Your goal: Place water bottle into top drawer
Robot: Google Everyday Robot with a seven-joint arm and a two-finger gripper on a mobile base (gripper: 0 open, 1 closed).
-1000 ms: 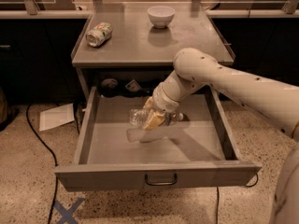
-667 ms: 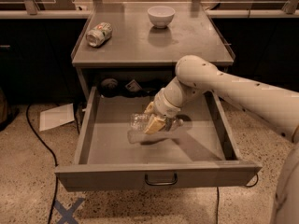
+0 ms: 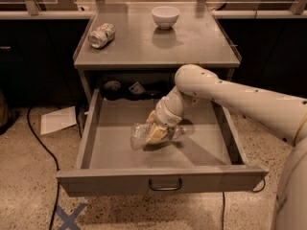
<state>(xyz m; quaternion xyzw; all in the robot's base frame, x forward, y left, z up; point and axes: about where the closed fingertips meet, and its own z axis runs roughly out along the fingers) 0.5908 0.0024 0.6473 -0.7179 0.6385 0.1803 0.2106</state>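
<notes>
The top drawer [image 3: 115,158] is pulled fully open, a wide shallow grey tray with a small loop handle [image 3: 165,184] on its front panel. My gripper [image 3: 157,133] reaches down into the drawer from the right and is shut on the water bottle [image 3: 142,134], a clear crinkly bottle lying on its side, low over the drawer floor or resting on it. The bottle's clear end points left; the gripper covers its middle and label.
On the cabinet top stand a dented green-and-white can [image 3: 101,35] at the left and a white bowl [image 3: 165,16] at the back. Dark items [image 3: 132,88] sit at the drawer's rear. A paper sheet [image 3: 56,120] and a cable [image 3: 41,143] lie on the floor left.
The arm has lowered a little and the bottle with it, deeper into the drawer. The grip has not changed.
</notes>
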